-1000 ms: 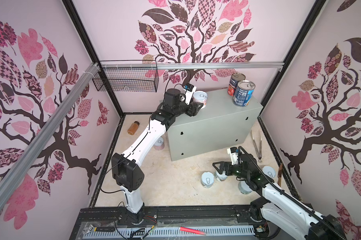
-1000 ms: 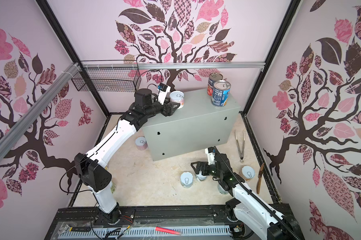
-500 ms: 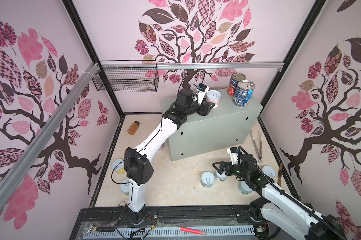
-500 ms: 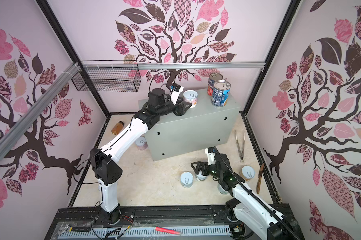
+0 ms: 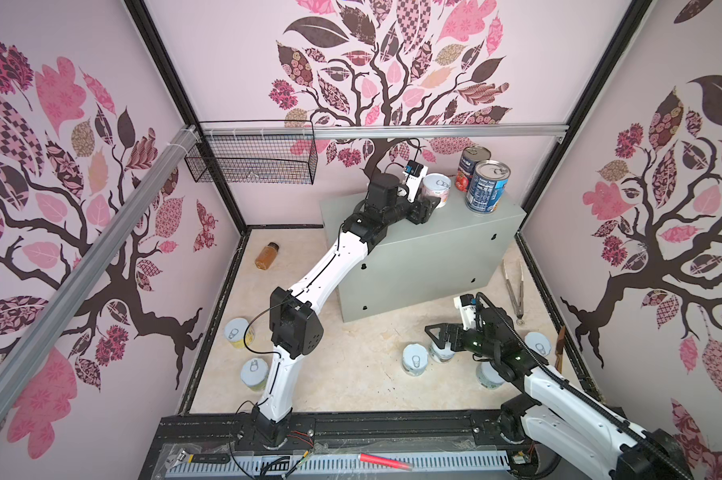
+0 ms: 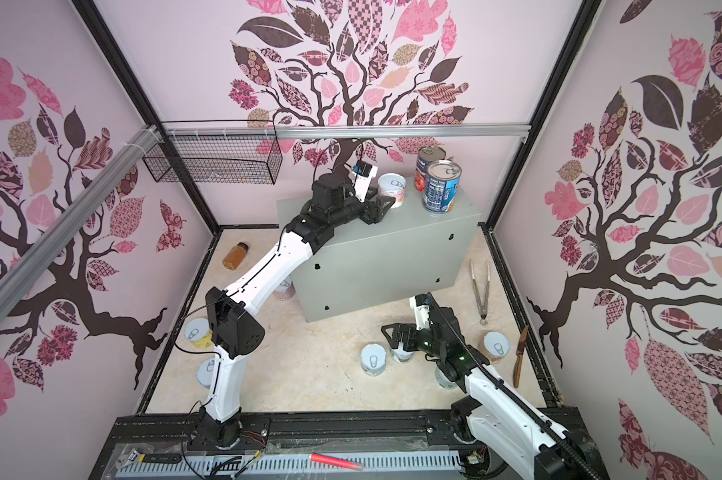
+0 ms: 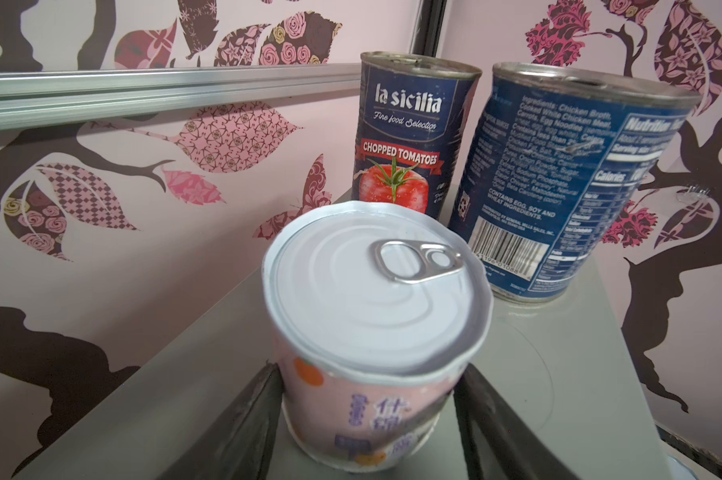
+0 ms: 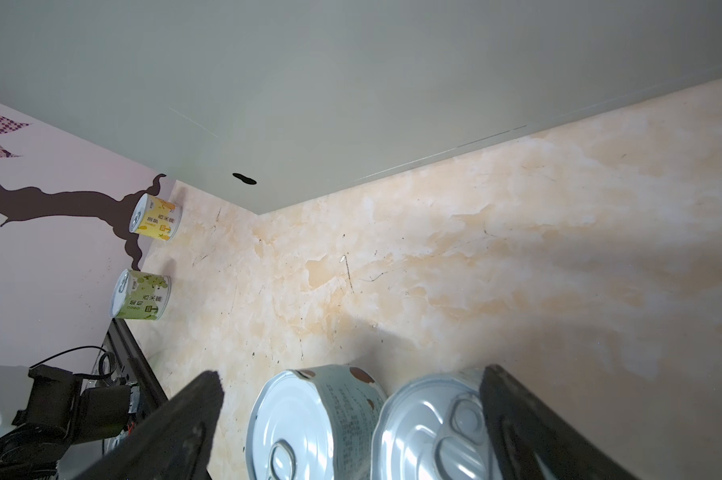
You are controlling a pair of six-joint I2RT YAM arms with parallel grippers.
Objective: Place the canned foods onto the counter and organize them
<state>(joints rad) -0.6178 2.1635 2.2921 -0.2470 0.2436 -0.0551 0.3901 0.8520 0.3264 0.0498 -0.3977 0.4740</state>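
Observation:
On the counter [image 5: 413, 253] [image 6: 372, 257], my left gripper [image 5: 432, 201] [image 6: 386, 203] [image 7: 369, 370] is shut on a short pink can [image 5: 436, 189] [image 7: 372, 311], which stands upright on the top. Just past it stand the tomato can [image 5: 467, 168] [image 7: 409, 137] and the blue can [image 5: 487, 187] [image 7: 567, 178]. Down on the floor my right gripper [image 5: 440, 338] [image 8: 351, 374] is open, low over two white-lidded cans [image 8: 309, 424] [image 8: 434, 428]. More cans stand on the floor at right [image 5: 538, 343] [image 5: 489, 374] and at left [image 5: 238, 332] [image 5: 254, 372].
An amber bottle [image 5: 266, 255] lies by the left wall. Metal tongs [image 5: 513, 286] and a knife [image 5: 558, 345] lie along the right wall. A wire basket [image 5: 251, 162] hangs at the back left. Another can [image 6: 284, 291] sits beside the counter behind my left arm.
My left arm has carried the pink can rightward across the counter top, close to the two tall cans. The right arm has not moved.

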